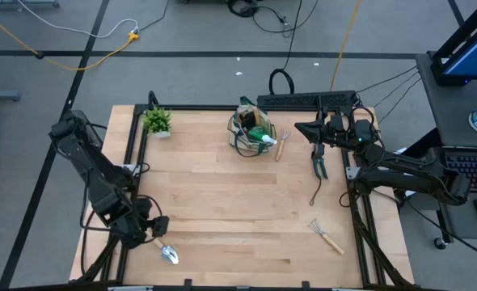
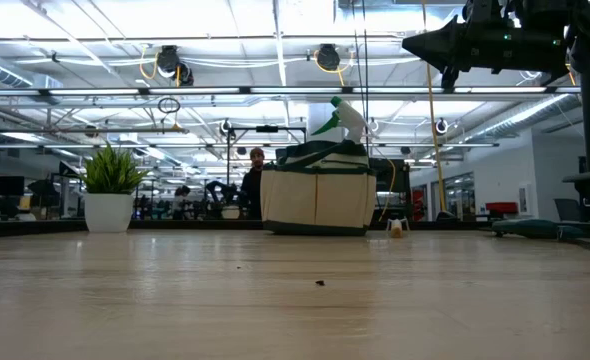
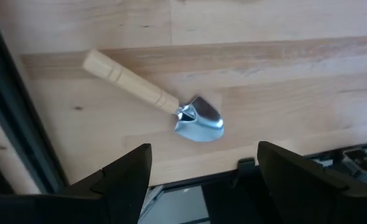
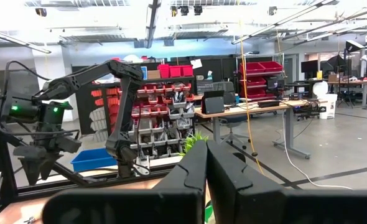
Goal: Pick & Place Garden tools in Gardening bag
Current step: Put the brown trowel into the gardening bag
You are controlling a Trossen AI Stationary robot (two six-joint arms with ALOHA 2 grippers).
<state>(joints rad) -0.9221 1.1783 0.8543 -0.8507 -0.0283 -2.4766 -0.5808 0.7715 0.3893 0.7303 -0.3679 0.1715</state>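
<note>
I hold my left claw (image 1: 148, 230) at the near left corner of the tabletop (image 1: 222, 202), far from the gardening bag (image 1: 251, 132), which sits at the far edge near the middle. The claw's fingers (image 3: 130, 180) are spread wide and grasp nothing. Just beside them lies the trowel (image 3: 155, 99) flat on the wood, its silver blade toward the near edge and its wooden handle reaching in under my wrist; the fingers do not touch it.

My right claw (image 1: 319, 166) waits off to the right of the bag, near the tabletop's right edge, raised above the wood, its fingers (image 4: 199, 174) clenched together with nothing between them.

The bag stands upright with the green spray bottle (image 2: 340, 120) poking out of its top, white nozzle uppermost. Just right of the bag lies the small fork (image 1: 283, 144) with its wooden handle. The hand rake (image 1: 326, 234) lies well away from the bag, toward the near right corner. Left of the bag, at the far left corner, stands the potted plant (image 1: 157, 121).
</note>
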